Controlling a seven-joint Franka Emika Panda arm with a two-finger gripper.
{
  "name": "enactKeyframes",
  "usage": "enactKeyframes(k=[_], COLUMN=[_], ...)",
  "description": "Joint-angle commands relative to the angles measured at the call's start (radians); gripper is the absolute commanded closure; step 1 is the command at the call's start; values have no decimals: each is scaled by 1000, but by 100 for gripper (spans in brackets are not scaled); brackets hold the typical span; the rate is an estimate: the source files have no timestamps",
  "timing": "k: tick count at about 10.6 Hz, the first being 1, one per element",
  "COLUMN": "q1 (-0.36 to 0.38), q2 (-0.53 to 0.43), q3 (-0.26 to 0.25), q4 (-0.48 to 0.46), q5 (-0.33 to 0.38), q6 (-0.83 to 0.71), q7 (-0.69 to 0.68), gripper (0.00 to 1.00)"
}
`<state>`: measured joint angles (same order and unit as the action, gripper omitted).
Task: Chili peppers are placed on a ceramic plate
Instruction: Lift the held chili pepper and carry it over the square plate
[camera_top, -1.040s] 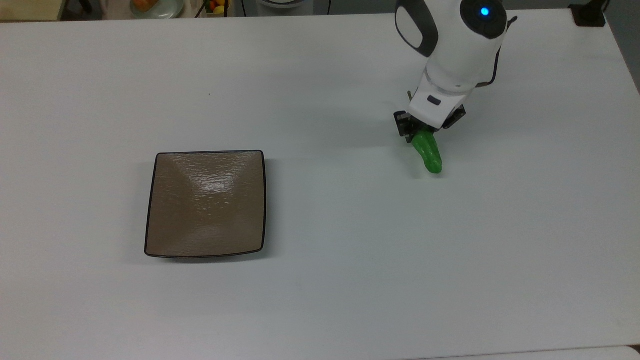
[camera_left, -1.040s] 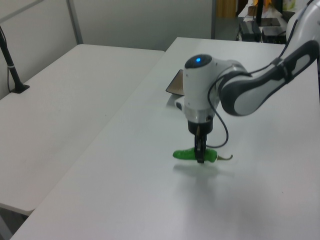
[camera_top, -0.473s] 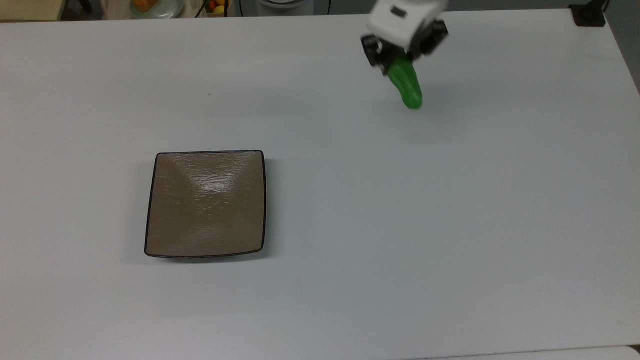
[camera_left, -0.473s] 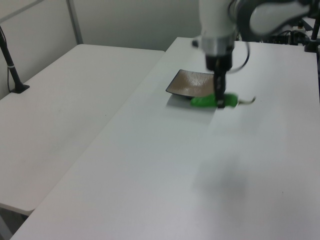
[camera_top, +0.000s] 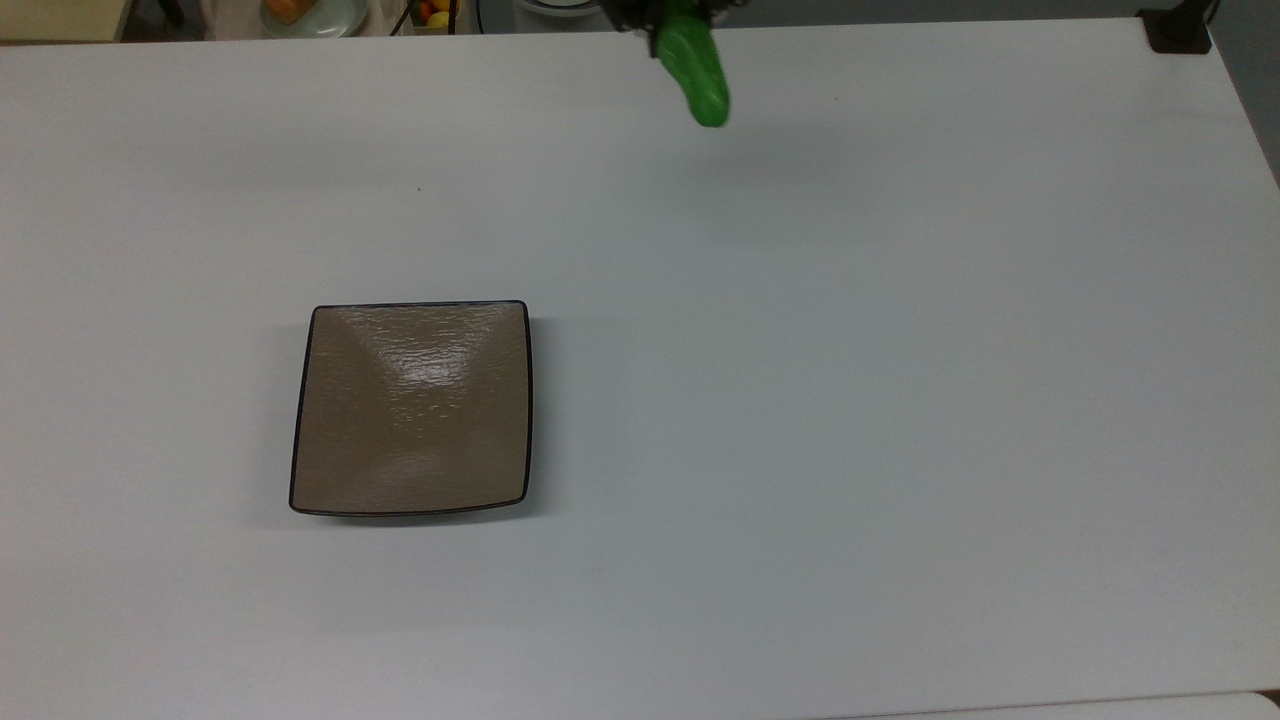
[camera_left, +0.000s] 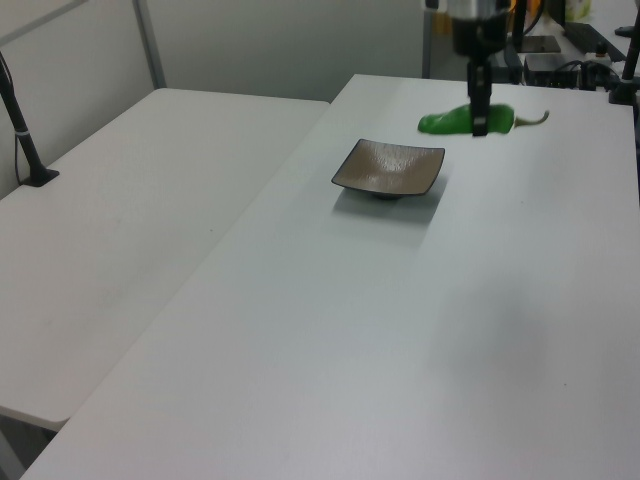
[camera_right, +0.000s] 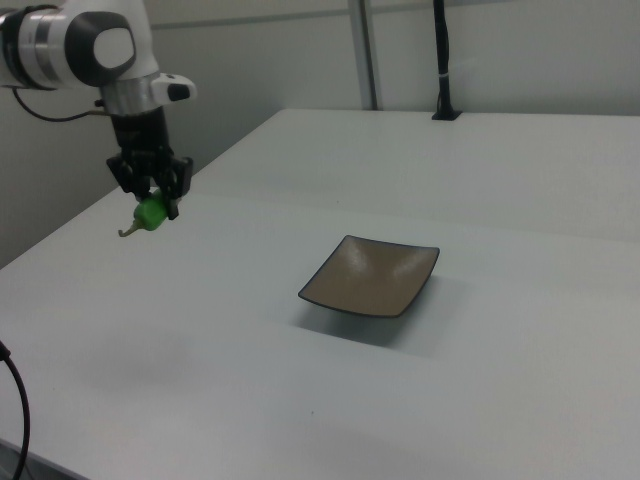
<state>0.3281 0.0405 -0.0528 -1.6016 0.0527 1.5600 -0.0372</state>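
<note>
The gripper (camera_left: 480, 125) is clamped on the green chili pepper (camera_left: 465, 121) and holds it clear of the white table (camera_top: 800, 400), high enough that in the left view the pepper hangs level above the surface with nothing under it. The grip falls toward the stem end: in the left view the black fingers (camera_left: 479, 100) cross the pepper's body, the blunt green tip projects to the left view's left and the thin curved stem (camera_left: 534, 119) projects to the left view's right. The long axis therefore runs roughly horizontal, crosswise to the fingers. In the top view the pepper (camera_top: 694, 68) sits at the upper edge, tip pointing down and slightly to the top view's right. In the right view the gripper (camera_right: 150, 197) carries the pepper (camera_right: 151, 213) endwise toward the camera, stem hanging below it. The square ceramic plate (camera_top: 411, 410) lies empty and flat on the table, well apart from the hand — below and to the top view's left of the held pepper; in the right view the plate (camera_right: 370, 276) lies to the right view's right of the gripper and lower. Judgement: the pepper is secured and lifted, transport is under way, placement is not yet done. The coming move appears to turn on one relation — the plate lies sideways from the hand and beneath its height, so the carry needs a lateral travel followed by a descent, with the pepper's length kept within the plate's rim.
</note>
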Motion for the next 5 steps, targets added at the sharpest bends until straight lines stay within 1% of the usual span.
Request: enactKeyframes(k=[1, 2, 3, 5], q1=[5, -9, -47, -133], q2=[-30, -22, -16, 42], q3=[-106, -131, -133, -131], q4=[-27, -26, -14, 15], q5=[32, 44, 59, 84], q6=[-11, 3, 53, 132], q7=[-104, -115, -128, -147], gripper=[100, 100, 100, 100])
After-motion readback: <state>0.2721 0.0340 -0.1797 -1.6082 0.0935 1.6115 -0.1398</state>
